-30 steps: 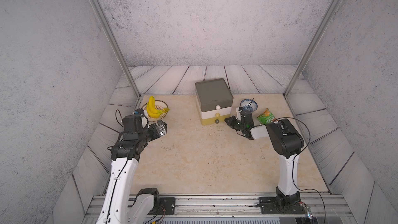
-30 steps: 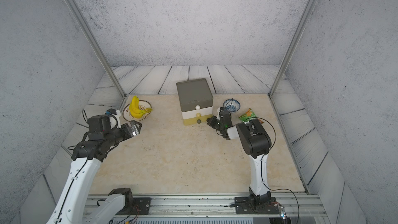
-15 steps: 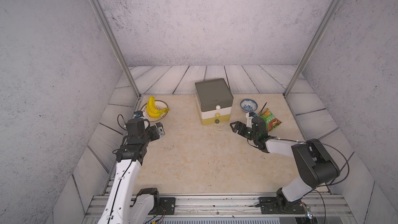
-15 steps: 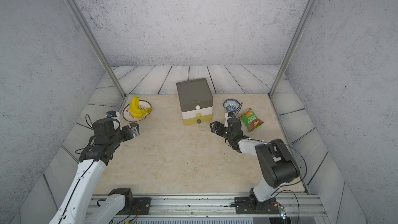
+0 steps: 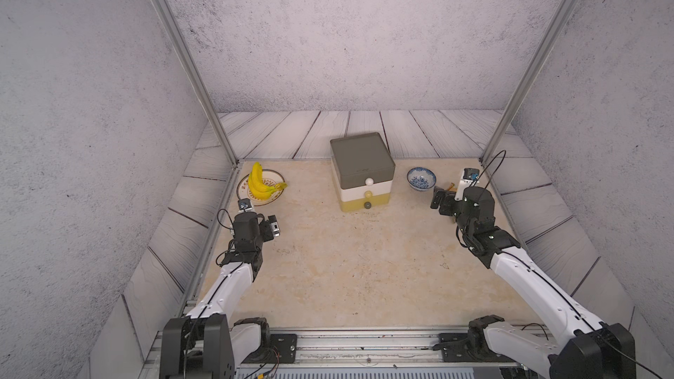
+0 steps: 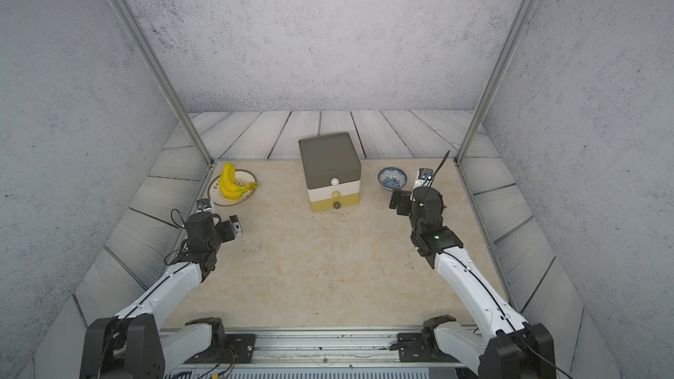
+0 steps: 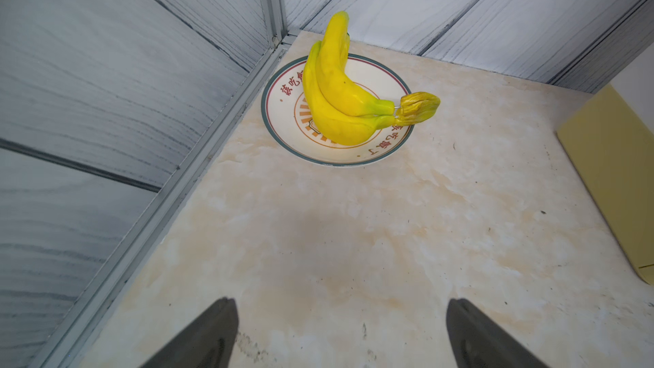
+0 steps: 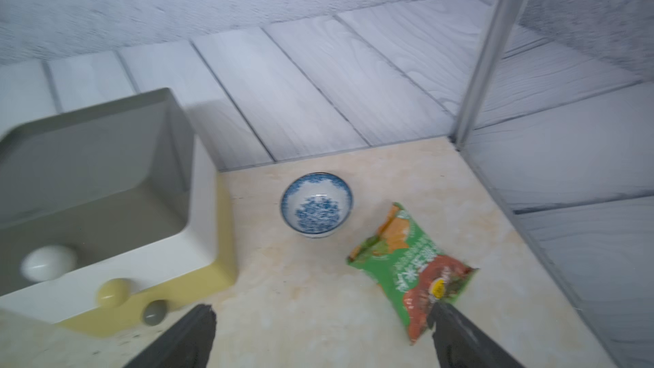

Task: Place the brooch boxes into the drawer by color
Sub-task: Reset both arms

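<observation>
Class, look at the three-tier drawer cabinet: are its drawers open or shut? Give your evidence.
Shut. In both top views the cabinet shows its grey, white and yellow fronts stacked flush, with none pulled out.

Enclosure: far wall (image 5: 346, 30), left wall (image 5: 73, 103) and right wall (image 5: 620, 103) all grey, speckled, matte. No windows in view.

Two metal posts, left post (image 5: 186, 63) and right post (image 5: 539, 56), rise from the far corners of the tabletop (image 5: 346, 267).

Tabletop: beige, marble-patterned, with a few small dark specks.

Pale wood-plank panels (image 5: 291, 133) border it on the far, left and right sides, between tabletop and walls.

Metal rail (image 5: 364, 344) runs along the near edge.

Light: even and diffuse; shadows on the tabletop are soft and faint.
</observation>
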